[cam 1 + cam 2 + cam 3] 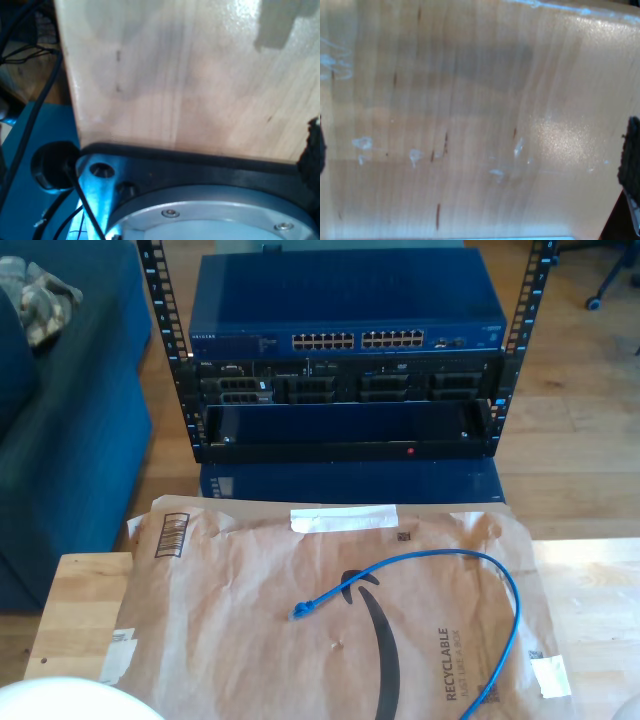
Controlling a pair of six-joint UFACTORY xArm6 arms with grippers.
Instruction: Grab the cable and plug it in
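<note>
A thin blue cable lies loose on a brown paper mailer spread over a light wooden table. The cable runs in an open arc: one end, fitted with a small blue plug, rests near the middle of the mailer, beside its printed black curved logo; from there the cable rises toward the rack, bends across toward the exterior view's right, then descends along the mailer's edge to the bottom of the exterior view, where its other end cannot be made out. A strip of white tape sits on the mailer's far edge.

Beyond the table stands an equipment rack holding a blue network switch with two rows of ports, darker units below it, and an open black shelf. A blue sofa occupies the exterior view's left.

The first wrist view looks onto a pale wooden surface, a black base plate and a round metal flange. The second wrist view shows scuffed wood. Both grippers are open, though only dark slivers at the frame edges are visible.
</note>
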